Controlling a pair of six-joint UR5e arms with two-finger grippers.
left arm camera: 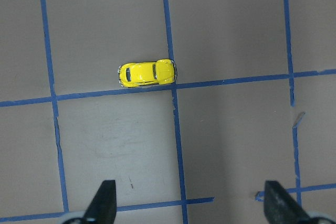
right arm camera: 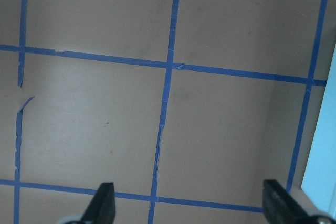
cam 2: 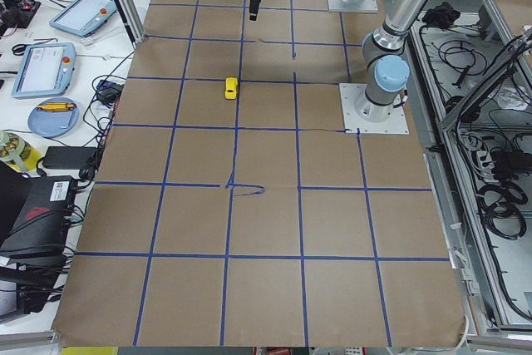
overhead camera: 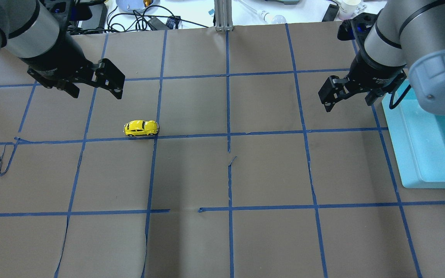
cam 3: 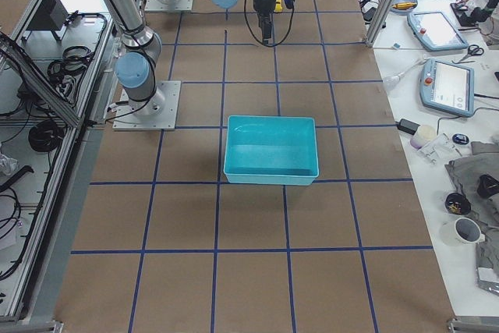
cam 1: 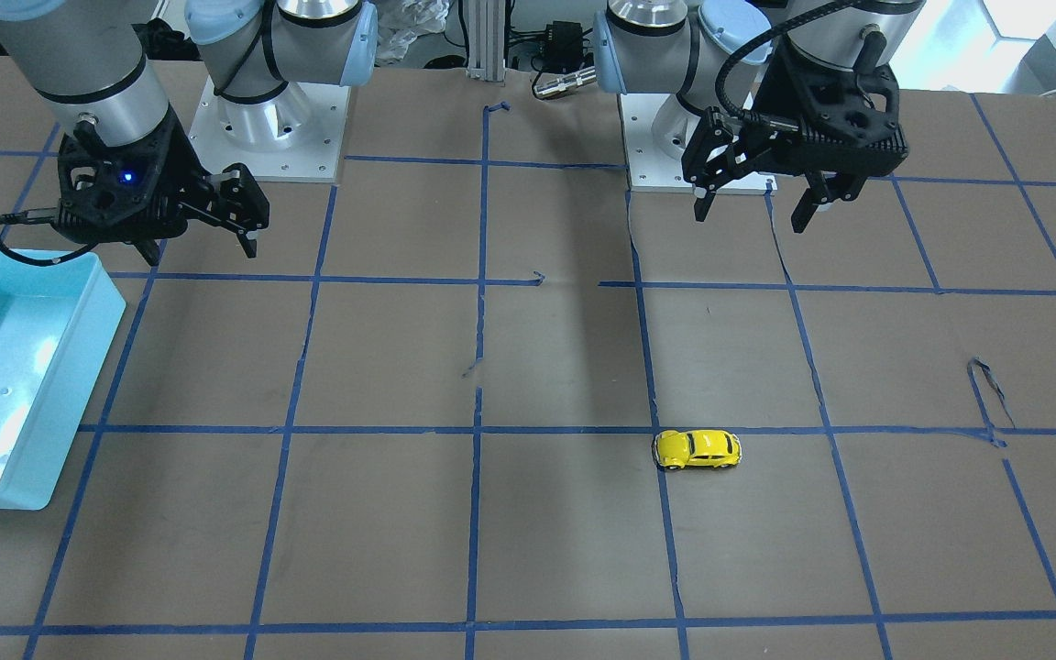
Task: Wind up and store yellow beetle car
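Observation:
The yellow beetle car stands on its wheels on the brown table by a blue tape line, on the robot's left half; it also shows in the front view, the left side view and the left wrist view. My left gripper hangs open and empty above the table, apart from the car. My right gripper hangs open and empty over the right half, next to the teal bin.
A teal plastic bin sits at the table's right side, with nothing in the part that shows. Blue tape lines grid the brown paper cover. Cables and devices lie beyond the far edge.

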